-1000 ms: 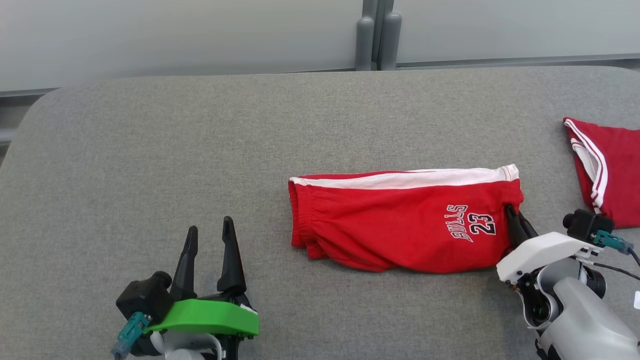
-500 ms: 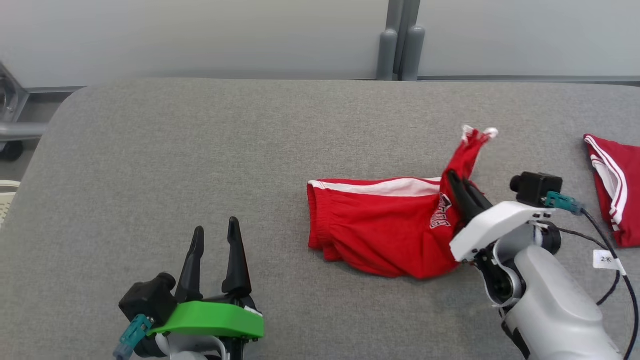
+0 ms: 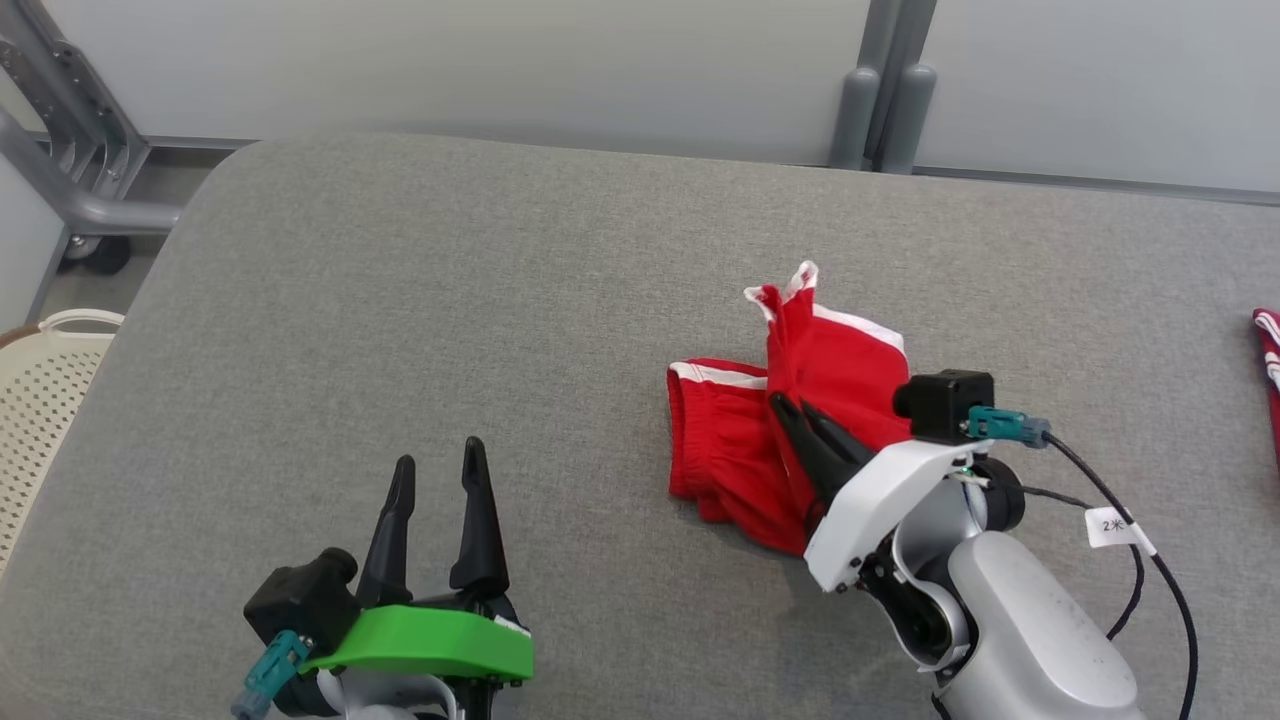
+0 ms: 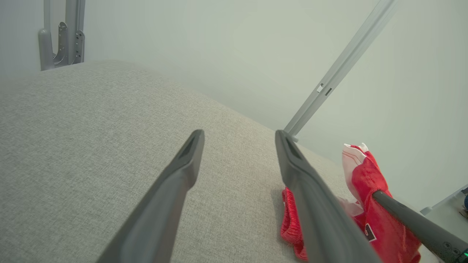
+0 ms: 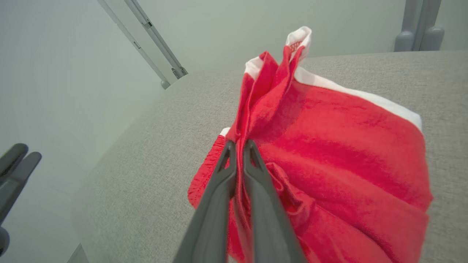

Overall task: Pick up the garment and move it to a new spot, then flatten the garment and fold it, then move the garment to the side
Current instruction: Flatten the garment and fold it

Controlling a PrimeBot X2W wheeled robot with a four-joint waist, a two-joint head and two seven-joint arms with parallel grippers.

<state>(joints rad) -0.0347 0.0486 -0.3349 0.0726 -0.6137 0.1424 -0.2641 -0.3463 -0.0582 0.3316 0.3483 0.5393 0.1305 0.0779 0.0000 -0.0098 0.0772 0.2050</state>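
Note:
The garment (image 3: 800, 410) is a pair of red shorts with white trim, bunched on the grey padded table (image 3: 420, 300). My right gripper (image 3: 790, 405) is shut on its hem end, which stands pinched up above the rest. The right wrist view shows the red cloth (image 5: 329, 153) clamped between the two dark fingers (image 5: 223, 171). My left gripper (image 3: 438, 465) stands open at the lower left, well apart from the shorts, with nothing between its fingers. In the left wrist view the raised garment (image 4: 365, 179) shows at the right, past that gripper's (image 4: 238, 137) own fingers.
Another red garment's edge (image 3: 1268, 370) lies at the far right of the table. A pale perforated basket (image 3: 40, 390) stands beside the table's left edge. A grey metal frame (image 3: 60, 150) is at the back left, and grey posts (image 3: 880, 110) behind the table.
My right gripper has lifted the shorts' right end and carried it left over the rest, crumpling the flat shorts. The head camera has turned left. The left gripper has moved a little left.

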